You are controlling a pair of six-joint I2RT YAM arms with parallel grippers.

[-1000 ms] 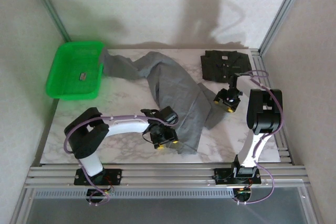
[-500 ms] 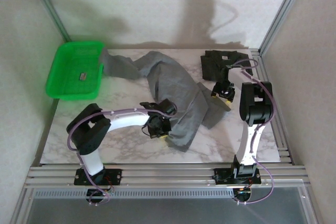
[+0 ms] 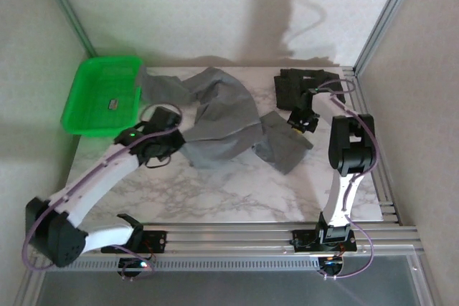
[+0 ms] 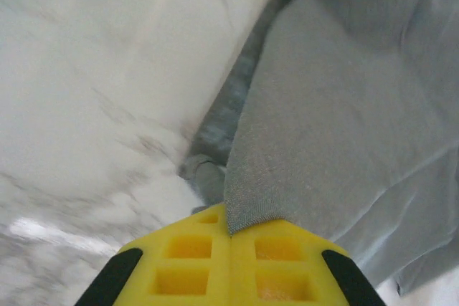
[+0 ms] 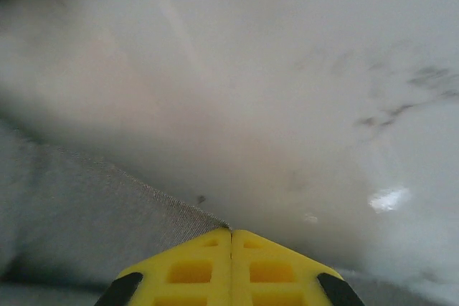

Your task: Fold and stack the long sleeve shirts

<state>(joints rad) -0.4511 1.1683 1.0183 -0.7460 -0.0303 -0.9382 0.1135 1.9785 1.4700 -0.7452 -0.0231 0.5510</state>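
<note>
Left wrist: grey shirt [image 4: 337, 127] corner is pinched by left gripper [image 4: 229, 231]; its edge, by right gripper [image 5: 231, 233]. Tray [image 3: 90, 109] is seen at ten o'clock (tag [image 3: 113, 104] unreadable).

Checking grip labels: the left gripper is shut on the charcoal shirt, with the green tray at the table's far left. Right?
The left gripper is shut on the grey shirt, not the charcoal one: the left wrist view shows grey cloth pinched in it. The green tray is at the far left.
</note>
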